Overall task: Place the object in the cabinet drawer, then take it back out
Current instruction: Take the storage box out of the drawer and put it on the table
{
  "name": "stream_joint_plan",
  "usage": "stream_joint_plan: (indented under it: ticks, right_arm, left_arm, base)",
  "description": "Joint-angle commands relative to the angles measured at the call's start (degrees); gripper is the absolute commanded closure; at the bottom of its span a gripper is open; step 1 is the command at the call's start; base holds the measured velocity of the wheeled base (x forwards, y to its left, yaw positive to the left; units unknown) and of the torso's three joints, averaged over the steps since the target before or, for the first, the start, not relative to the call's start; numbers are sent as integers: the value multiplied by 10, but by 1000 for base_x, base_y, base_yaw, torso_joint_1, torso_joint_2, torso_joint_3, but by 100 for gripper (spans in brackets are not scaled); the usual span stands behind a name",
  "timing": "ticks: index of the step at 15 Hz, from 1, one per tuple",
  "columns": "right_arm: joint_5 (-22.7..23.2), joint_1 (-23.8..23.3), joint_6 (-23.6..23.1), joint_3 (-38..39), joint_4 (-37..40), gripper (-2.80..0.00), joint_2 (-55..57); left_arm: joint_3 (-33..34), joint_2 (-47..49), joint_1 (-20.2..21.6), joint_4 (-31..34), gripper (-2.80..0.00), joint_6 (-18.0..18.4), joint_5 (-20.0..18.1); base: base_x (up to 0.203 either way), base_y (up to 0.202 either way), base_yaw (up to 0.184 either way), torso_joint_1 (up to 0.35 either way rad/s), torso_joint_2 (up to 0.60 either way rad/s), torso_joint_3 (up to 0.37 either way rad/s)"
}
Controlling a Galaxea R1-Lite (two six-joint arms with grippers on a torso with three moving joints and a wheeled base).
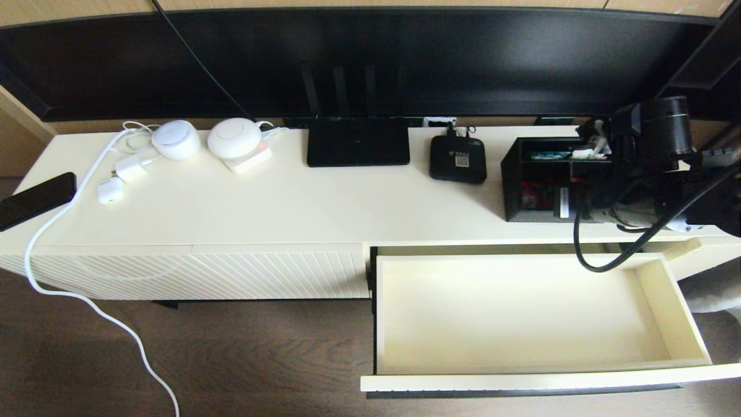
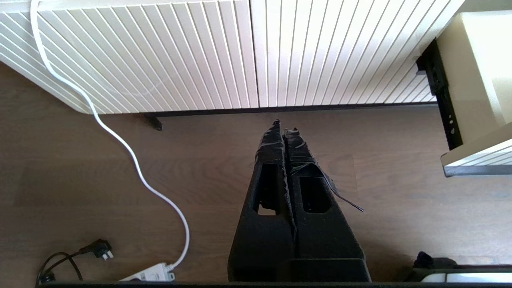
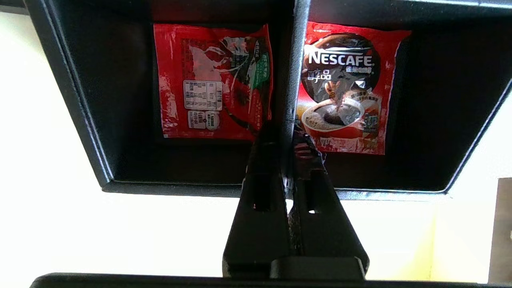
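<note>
The black organizer box stands on the cream cabinet top at its right end, just behind the open cabinet drawer. The drawer's smooth cream interior is empty. My right gripper is shut on the box's middle divider wall, one finger in each front compartment. A red packet lies in one compartment and a red Nescafe packet in the other. White-teal packets show in the rear compartment. My left gripper hangs shut and empty over the wooden floor before the cabinet.
A flat black router and a small black set-top box sit along the back. White gadgets and a phone lie at the left. A white cable trails to the floor. My arm's black cable loops over the drawer's back corner.
</note>
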Motion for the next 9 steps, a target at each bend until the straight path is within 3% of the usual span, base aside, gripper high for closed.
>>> stream_joint_plan:
  ticks: [1, 5, 6, 9]
  right_arm:
    - [-2, -4, 2, 2, 0, 0, 1]
    - [0, -13, 2, 9, -23, 0, 1]
    - [0, -15, 2, 8, -25, -280, 1]
    - [3, -19, 0, 9, -34, -280, -2]
  left_arm:
    - [0, 1, 0, 0, 0, 0, 0]
    - [0, 1, 0, 0, 0, 0, 0]
    - [0, 1, 0, 0, 0, 0, 0]
    - [0, 0, 0, 0, 0, 0, 0]
  base:
    - [0, 0, 0, 0, 0, 0]
    - [0, 0, 0, 0, 0, 0]
    - [0, 0, 0, 0, 0, 0]
    - [0, 0, 0, 0, 0, 0]
